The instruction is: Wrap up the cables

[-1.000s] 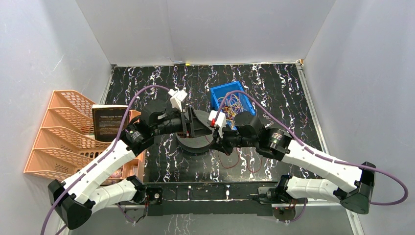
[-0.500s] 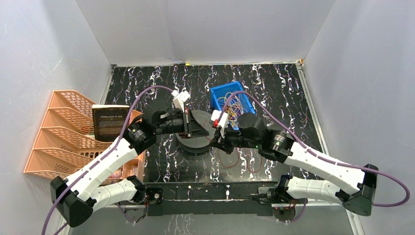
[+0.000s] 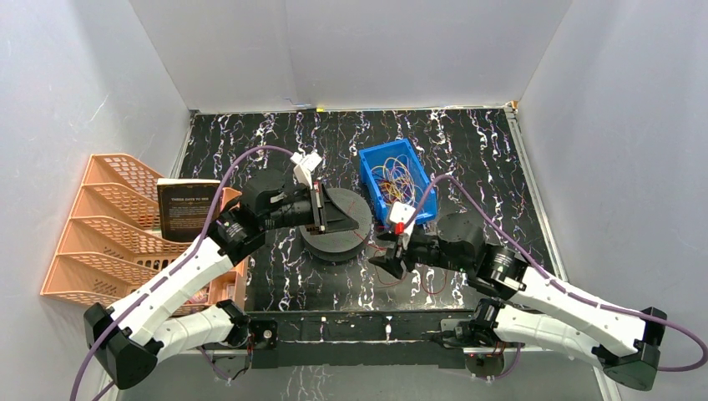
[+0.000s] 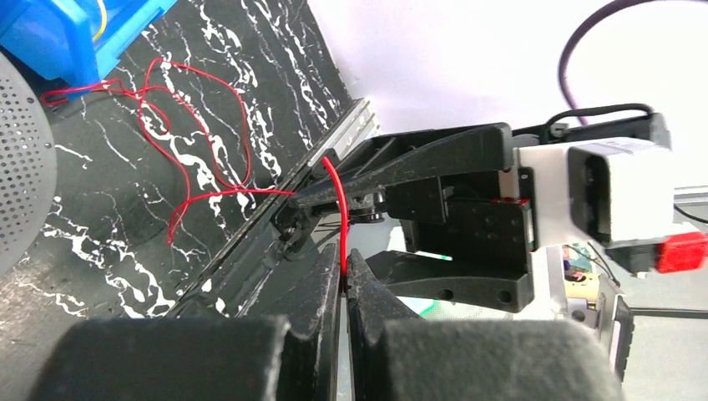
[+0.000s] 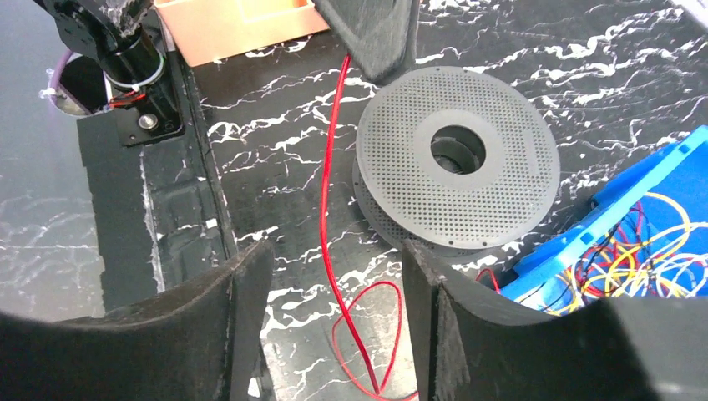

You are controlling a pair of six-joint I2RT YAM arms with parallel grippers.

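Note:
My left gripper (image 4: 345,271) is shut on one red cable (image 4: 341,209), pinched between its tips above the near side of the grey perforated spool (image 3: 336,236). From there the strand drops past the spool (image 5: 493,159) to loose red loops (image 5: 367,334) on the black marbled table. My right gripper (image 5: 334,276) stands open with the red cable (image 5: 326,217) passing between its fingers untouched. In the top view it (image 3: 391,261) hangs to the right of and nearer than the spool. More cables (image 3: 399,180), red, yellow and orange, lie tangled in the blue bin (image 3: 371,159).
An orange file rack (image 3: 108,225) with a dark book (image 3: 185,209) stands at the left edge. A black mounting rail (image 3: 359,326) runs along the near edge between the arm bases. White walls close in the table on three sides.
My left gripper has shut on the red strand. My right gripper has opened, let go of it, and drawn back slightly from the spool toward the near right.

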